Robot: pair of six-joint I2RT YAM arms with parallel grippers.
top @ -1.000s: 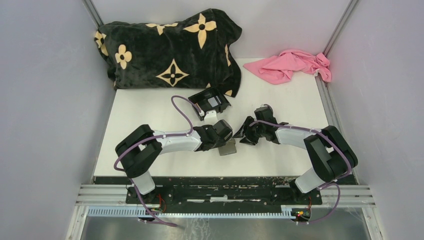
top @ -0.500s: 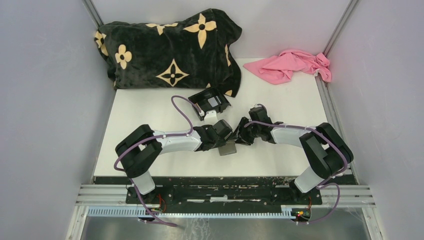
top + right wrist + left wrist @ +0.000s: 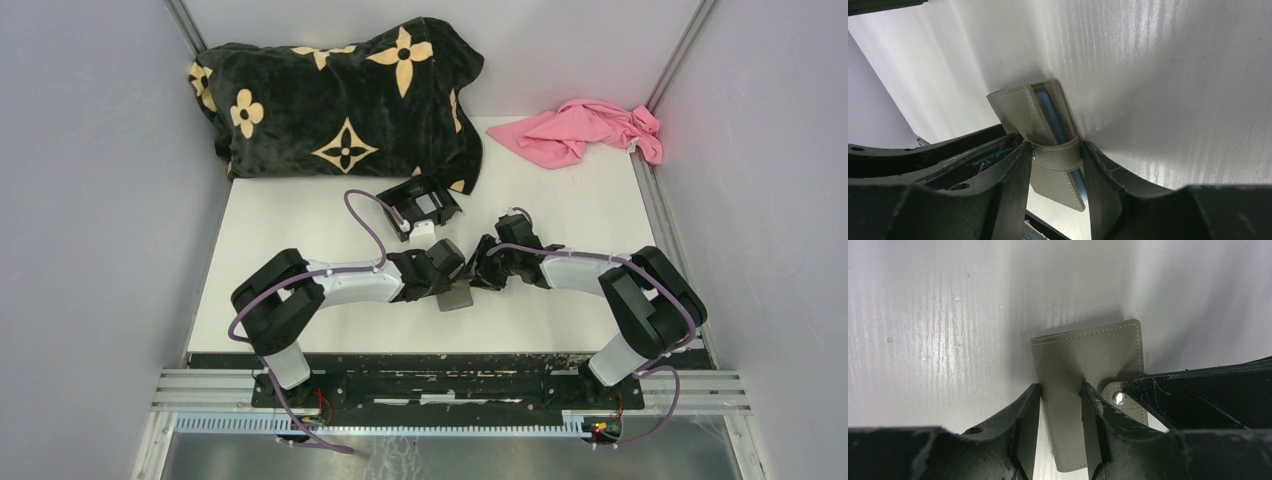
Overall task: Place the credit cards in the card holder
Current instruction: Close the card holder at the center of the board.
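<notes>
- Top view: white flat worktop (image 3: 300,230). The small flat grey stitched bifold card holder (image 3: 458,298) sat near the front edge, at the centre, where the two arms met.
- Left fingers (image 3: 449,283) came down on it from the left, and right fingers (image 3: 480,272) were just beside them on the right. Grip could not be judged from above.
- A black open-topped rectangular plastic box (image 3: 422,205) sat behind the arms with a light grey rectangle inside. A black plush blanket (image 3: 340,95) with tan flower motifs lay at the back left, and a crumpled pink cloth (image 3: 585,130) at the back right.
- Left wrist view: card holder (image 3: 1088,350) was folded over the worktop (image 3: 948,315). Left fingers (image 3: 1025,425) were clamped on a strip of it, one pad on each side.
- The clasp tab (image 3: 1118,397) with its metal snap showed just right of them, against a black right finger (image 3: 1198,390).
- Right wrist view: card holder (image 3: 1018,107) was seen edge-on and tilted over the worktop (image 3: 1173,75). A pale blue edge (image 3: 1055,117) showed between its leaves; card or lining, could not tell.
- Clasp tab (image 3: 1058,155) wrapped across the open edge. Right fingers (image 3: 1103,185) flanked it closely on both sides; could not tell whether they were pinching it or just clear.
</notes>
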